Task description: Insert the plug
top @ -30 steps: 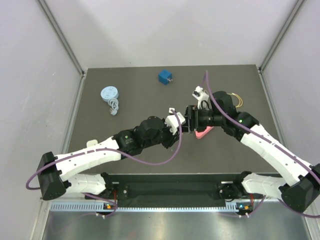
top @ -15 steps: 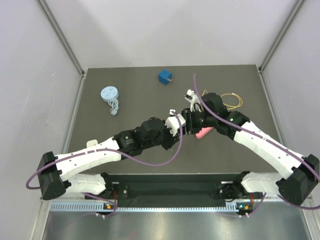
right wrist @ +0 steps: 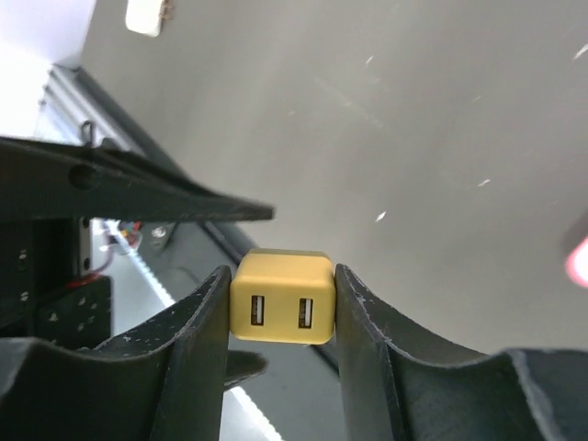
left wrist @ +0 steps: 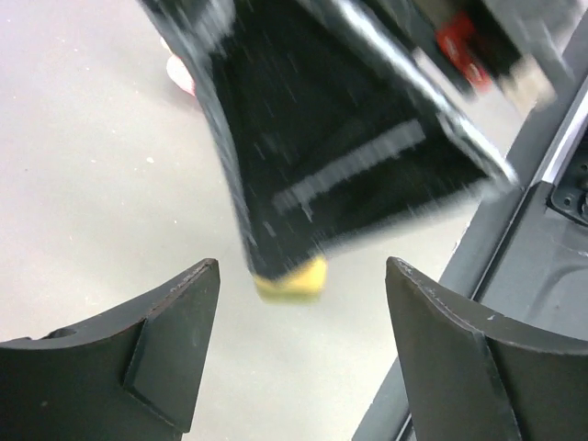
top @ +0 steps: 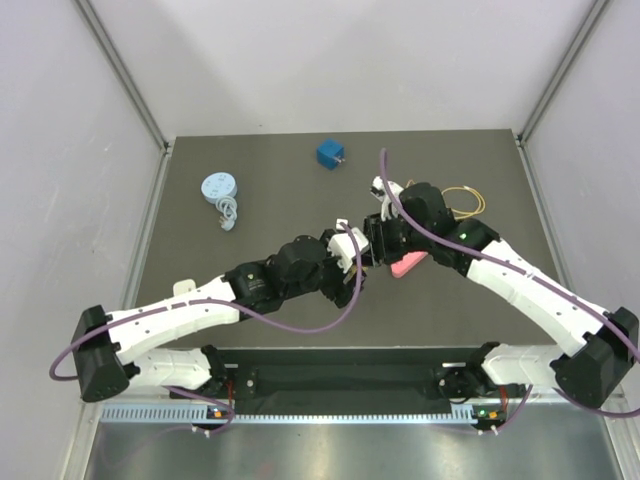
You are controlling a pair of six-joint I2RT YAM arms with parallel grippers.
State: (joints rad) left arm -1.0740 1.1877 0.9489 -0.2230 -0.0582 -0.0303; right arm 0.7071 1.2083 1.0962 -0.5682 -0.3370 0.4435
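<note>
The right gripper (right wrist: 280, 281) is clamping the yellow plug (right wrist: 281, 310) between its jaws, ports facing back toward its wrist, while the left gripper (left wrist: 301, 268) is hanging spread and empty directly opposite, flanking the plug's far end.

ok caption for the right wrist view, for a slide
The right gripper clamps a yellow two-port charger block above the grey table.

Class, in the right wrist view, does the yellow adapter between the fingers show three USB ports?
No, the yellow adapter shows just two ports, side by side, on its facing side.
</note>
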